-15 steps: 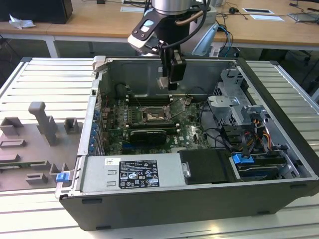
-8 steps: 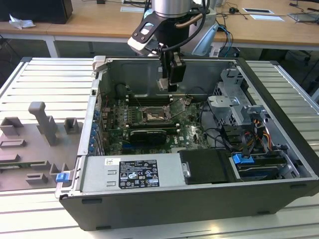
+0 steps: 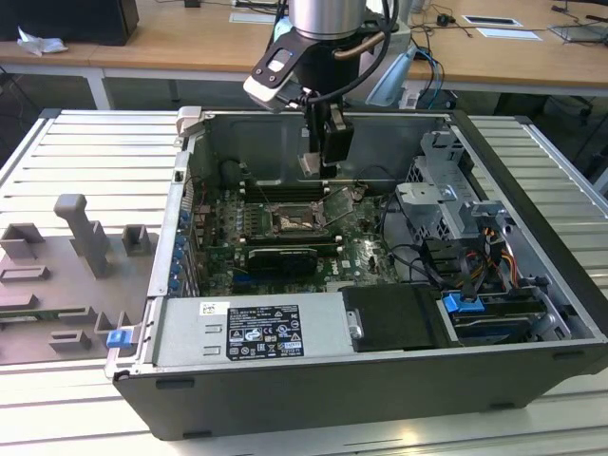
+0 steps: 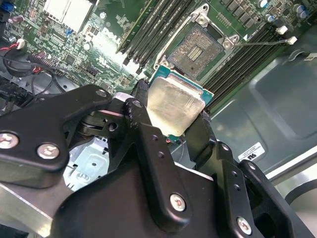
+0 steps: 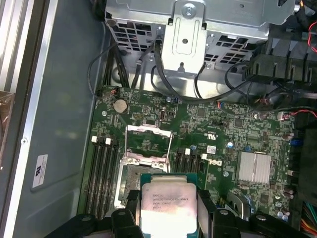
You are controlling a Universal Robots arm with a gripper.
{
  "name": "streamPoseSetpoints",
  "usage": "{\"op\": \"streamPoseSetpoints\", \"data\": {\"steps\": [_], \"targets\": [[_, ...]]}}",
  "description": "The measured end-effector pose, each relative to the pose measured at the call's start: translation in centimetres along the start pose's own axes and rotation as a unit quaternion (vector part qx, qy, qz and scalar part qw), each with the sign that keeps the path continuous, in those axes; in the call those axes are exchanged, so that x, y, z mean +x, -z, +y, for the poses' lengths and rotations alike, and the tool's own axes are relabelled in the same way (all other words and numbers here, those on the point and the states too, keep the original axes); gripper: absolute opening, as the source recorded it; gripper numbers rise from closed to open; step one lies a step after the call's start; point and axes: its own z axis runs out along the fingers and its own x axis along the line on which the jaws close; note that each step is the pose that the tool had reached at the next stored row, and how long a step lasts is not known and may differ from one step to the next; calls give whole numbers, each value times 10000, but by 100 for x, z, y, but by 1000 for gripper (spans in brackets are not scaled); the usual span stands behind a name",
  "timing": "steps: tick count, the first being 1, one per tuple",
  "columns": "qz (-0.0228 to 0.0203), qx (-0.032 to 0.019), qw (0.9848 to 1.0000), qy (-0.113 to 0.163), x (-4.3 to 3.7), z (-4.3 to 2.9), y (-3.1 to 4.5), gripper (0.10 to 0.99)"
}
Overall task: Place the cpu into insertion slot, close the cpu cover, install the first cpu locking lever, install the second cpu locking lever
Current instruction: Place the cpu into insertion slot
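Two black fingers (image 4: 148, 134) of the gripper (image 4: 171, 111) are closed to the width of the cpu (image 5: 168, 206) and pinch it by opposite edges, its silvery metal top facing both wrist cameras and its green border showing around the lid. The chip hangs in the air above the green motherboard (image 5: 237, 129), close to the insertion slot (image 4: 198, 49) but not seated in it; in the first wrist view it overlaps one edge of the socket. The square socket lies uncovered, its contact field exposed. The cpu cover (image 5: 148, 143) is swung up and away from the socket on the side toward the metal drive cage (image 5: 188, 29), and the board shows through its window. A thin wire lever (image 4: 262, 42) juts out from the socket's rim. Long black memory slots (image 4: 158, 29) run along both sides of the socket, and a finned silver heat sink (image 5: 255, 166) sits farther across the board. In the exterior view the arm reaches down into an open black computer case (image 3: 380, 399) lying on a slatted metal table (image 3: 85, 142), with grey plastic fixtures (image 3: 85, 233) at the exterior view's left.
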Motion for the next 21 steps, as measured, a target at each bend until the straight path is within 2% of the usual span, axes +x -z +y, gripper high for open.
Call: {"op": "streamPoseSetpoints", "data": {"steps": [4,21], "targets": [[0,0,10000,0,0,-4,-45,541],[0,1,10000,0,1,-35,-128,541]]}}
